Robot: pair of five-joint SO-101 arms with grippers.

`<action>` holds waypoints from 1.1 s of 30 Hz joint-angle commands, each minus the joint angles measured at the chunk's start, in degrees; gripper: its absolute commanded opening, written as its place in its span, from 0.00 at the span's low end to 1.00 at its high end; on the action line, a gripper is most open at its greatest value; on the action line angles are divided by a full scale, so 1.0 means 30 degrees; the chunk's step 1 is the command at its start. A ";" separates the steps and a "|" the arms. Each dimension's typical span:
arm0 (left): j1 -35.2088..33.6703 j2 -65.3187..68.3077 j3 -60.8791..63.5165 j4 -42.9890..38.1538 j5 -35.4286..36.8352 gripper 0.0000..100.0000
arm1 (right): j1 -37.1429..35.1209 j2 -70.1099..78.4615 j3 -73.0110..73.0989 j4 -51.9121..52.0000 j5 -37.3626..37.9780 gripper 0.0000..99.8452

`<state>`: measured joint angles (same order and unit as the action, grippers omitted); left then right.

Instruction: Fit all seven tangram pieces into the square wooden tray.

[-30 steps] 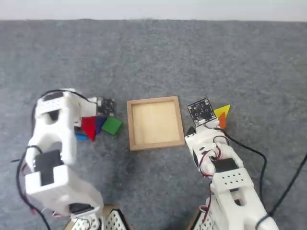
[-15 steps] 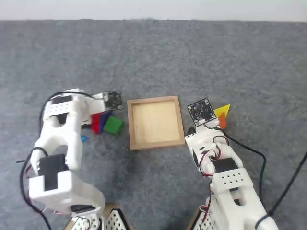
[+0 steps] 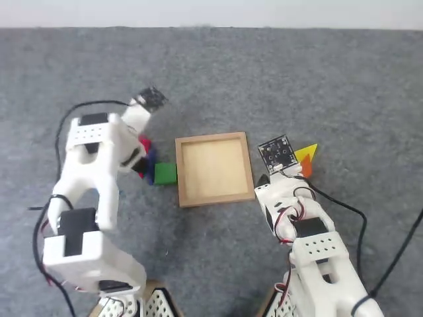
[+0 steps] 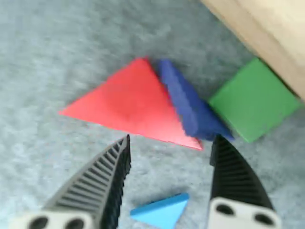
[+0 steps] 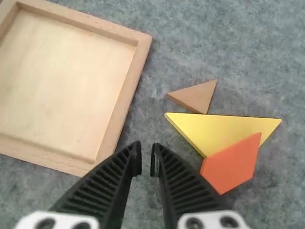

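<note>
We see the wooden tray [image 3: 213, 169] lying flat. One side: red triangle [image 4: 128, 102] touching dark blue piece [image 4: 188, 107], green square [image 4: 255, 100] beside the rim, light blue triangle [image 4: 159, 212] apart. Other side: brown triangle [image 5: 194, 95], yellow triangle [image 5: 214, 129], orange piece [image 5: 231, 164] overlapping it.

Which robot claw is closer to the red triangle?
Left. The left gripper hangs right beside the red triangle; the right gripper sits across the wooden tray, near the yellow triangle.

Grey carpeted tabletop [image 3: 264, 79], a pale wall strip [image 3: 211, 13] along its far edge.
</note>
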<state>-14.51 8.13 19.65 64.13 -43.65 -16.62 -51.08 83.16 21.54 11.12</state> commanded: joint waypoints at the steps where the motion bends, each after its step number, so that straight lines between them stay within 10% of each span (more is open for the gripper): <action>1: -0.0117 -0.1788 -0.1773 0.0410 -0.1612 0.26 | 0.0278 0.0073 -0.0645 -0.0366 -0.0147 0.06; 4: -0.0029 -0.2168 -0.2505 -0.0440 -0.1319 0.26 | 0.0278 0.0073 -0.0645 -0.0366 -0.0147 0.06; 12: 0.0440 0.2667 -0.3853 -0.6418 1.0872 0.23 | 0.0308 0.0073 -0.0645 -0.0366 -0.0147 0.06; 21: -0.0733 0.8967 -1.1590 -0.0762 1.6088 0.01 | 0.0308 0.0044 -0.0645 -0.0366 -0.0147 0.06; 33: -0.1846 1.2278 -1.6366 0.5538 1.5912 0.01 | 0.0308 0.0044 -0.0645 -0.0337 -0.0147 0.06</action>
<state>-18.29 45.85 -26.51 78.29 4.00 -16.62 -51.08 83.16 21.54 11.12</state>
